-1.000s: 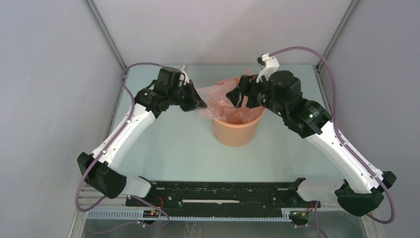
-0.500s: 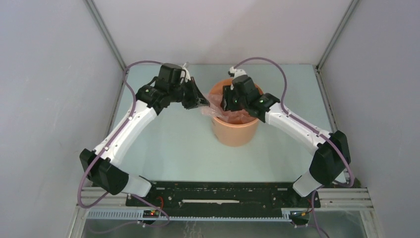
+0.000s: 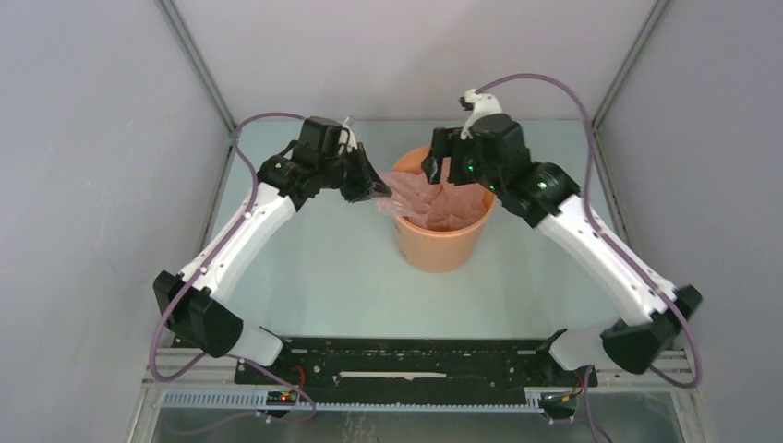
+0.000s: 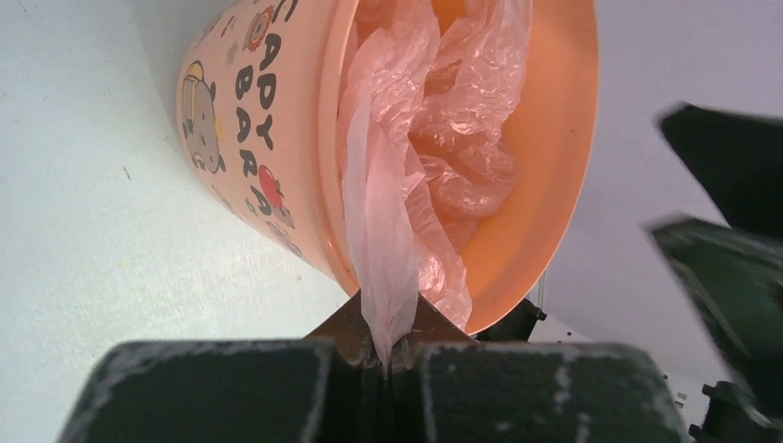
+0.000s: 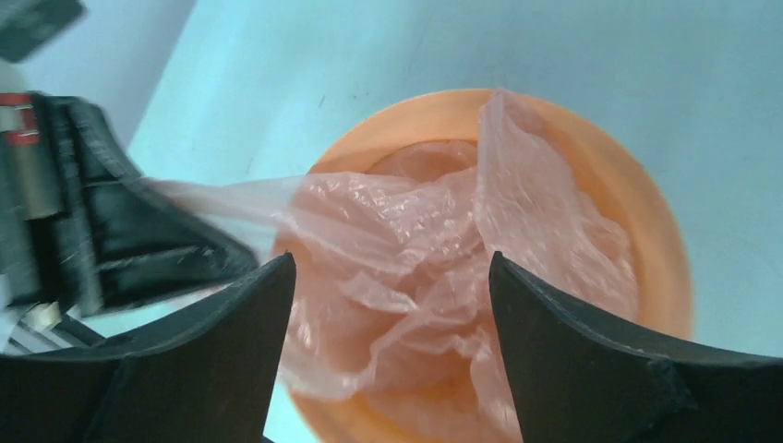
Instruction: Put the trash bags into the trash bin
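**Pink film mostly in the bin, one tail held at the rim**

Pink, wrinkly and glossy, the trash bag (image 3: 441, 201) lies bunched inside the orange trash bin (image 3: 441, 249), which stands upright on the pale green surface (image 3: 323, 272). One tail of the film runs up over the bin's left rim. Our left jaws are clenched on it just outside the wall, and the left wrist view shows the thin strip pinched tight where they meet. We judge this hold is meant to control the bag's edge, so the loose film cannot slump out.

Our right jaws hang above the bin's mouth, spread wide and grasping nothing. The right wrist view looks straight down between them onto the crumpled film. That placement suits a downward push to pack the bag below the rim.

By our reading the task is nearly done, with only the held tail left outside. The left jaws would need to carry it over the rim and let go, or the right jaws could tuck it in. One risk is the film clinging to a jaw and lifting out again.
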